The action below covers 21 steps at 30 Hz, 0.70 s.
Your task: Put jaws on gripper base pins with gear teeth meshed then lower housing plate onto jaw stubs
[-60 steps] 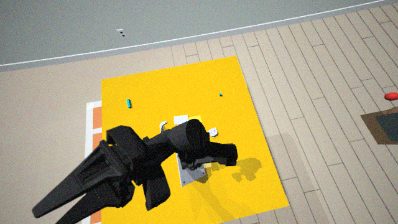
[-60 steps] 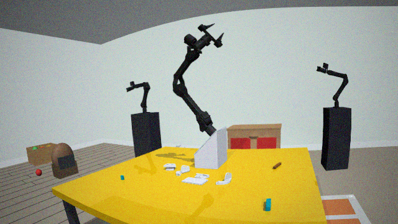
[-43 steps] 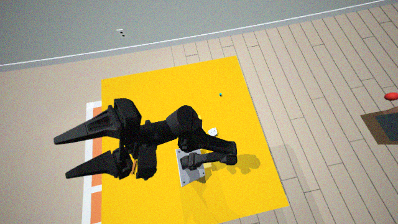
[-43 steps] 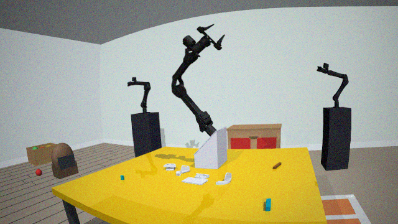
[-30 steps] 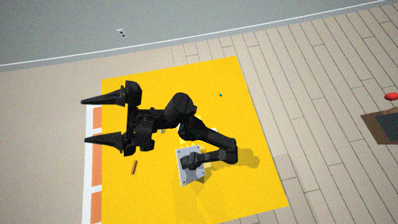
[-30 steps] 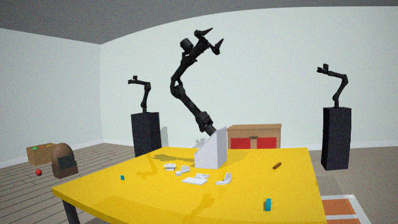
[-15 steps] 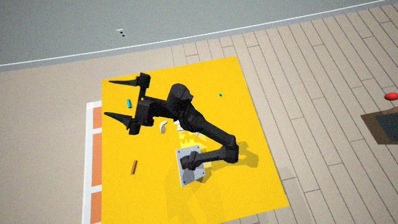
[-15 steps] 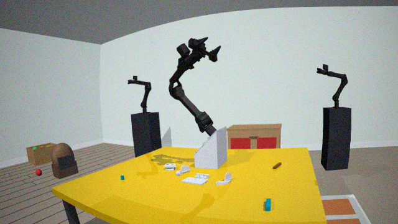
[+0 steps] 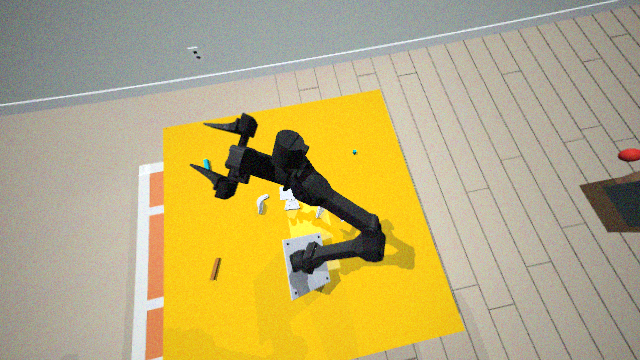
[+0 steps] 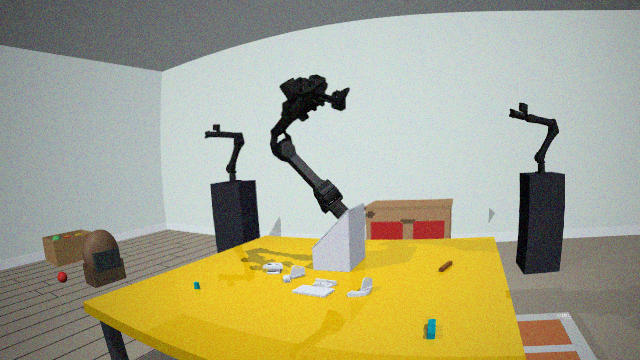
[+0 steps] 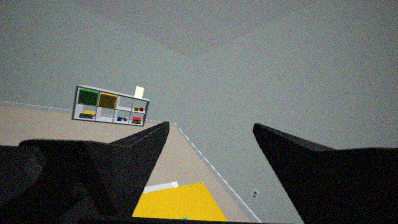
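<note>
My gripper (image 9: 198, 144) (image 11: 210, 126) is open and empty, high above the yellow table (image 9: 240, 310) (image 10: 465, 295). In the exterior view it hangs well above all the white parts. A curved white jaw (image 9: 261, 204) (image 10: 366, 287) lies apart from the rest. A flat white plate (image 9: 286, 193) (image 10: 312, 291) lies beside a smaller white piece (image 9: 292, 205) (image 10: 325, 283). Another upright white piece (image 10: 298, 272), apparently the other jaw, and a rounded white part (image 10: 273, 267), perhaps the base, lie farther back. The arm partly hides these parts in the top view. Pins and teeth are too small to make out.
The arm's white wedge mount (image 9: 311, 241) (image 10: 340, 252) stands behind the parts. A teal block (image 9: 207, 164) (image 10: 431, 329), a small teal cube (image 9: 354, 152) (image 10: 196, 285) and a brown bar (image 9: 215, 269) (image 10: 445, 266) lie around them.
</note>
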Available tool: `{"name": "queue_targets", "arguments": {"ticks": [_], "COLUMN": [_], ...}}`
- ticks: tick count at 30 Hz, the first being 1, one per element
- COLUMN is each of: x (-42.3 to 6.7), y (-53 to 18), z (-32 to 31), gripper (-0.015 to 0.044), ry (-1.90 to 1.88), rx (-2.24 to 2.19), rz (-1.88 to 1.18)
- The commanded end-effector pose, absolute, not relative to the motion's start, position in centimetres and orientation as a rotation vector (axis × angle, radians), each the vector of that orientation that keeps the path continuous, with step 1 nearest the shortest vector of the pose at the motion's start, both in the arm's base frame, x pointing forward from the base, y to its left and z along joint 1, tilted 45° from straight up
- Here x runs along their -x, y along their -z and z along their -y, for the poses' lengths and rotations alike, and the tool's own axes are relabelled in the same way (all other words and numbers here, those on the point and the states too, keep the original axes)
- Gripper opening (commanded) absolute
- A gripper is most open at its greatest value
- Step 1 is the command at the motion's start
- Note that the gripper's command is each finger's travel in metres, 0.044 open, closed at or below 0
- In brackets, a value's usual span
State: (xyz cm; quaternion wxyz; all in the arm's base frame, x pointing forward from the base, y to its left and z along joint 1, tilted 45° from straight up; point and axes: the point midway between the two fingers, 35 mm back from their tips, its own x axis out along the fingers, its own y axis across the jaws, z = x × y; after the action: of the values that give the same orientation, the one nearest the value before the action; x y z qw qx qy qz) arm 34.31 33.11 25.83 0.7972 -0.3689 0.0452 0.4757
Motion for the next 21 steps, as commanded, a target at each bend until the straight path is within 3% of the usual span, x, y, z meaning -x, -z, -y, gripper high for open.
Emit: {"name": "queue_targets", "arguments": {"ticks": [1,21], "x": [-35.5,-39.3], "y": [-24.5,-18.6], "z": [-30.7,-18.9], "gripper": [0.044,0.044], "ry": [-0.948,-0.577], "rx": [0.78,0.664], "rz": [-0.181,-0.529]}}
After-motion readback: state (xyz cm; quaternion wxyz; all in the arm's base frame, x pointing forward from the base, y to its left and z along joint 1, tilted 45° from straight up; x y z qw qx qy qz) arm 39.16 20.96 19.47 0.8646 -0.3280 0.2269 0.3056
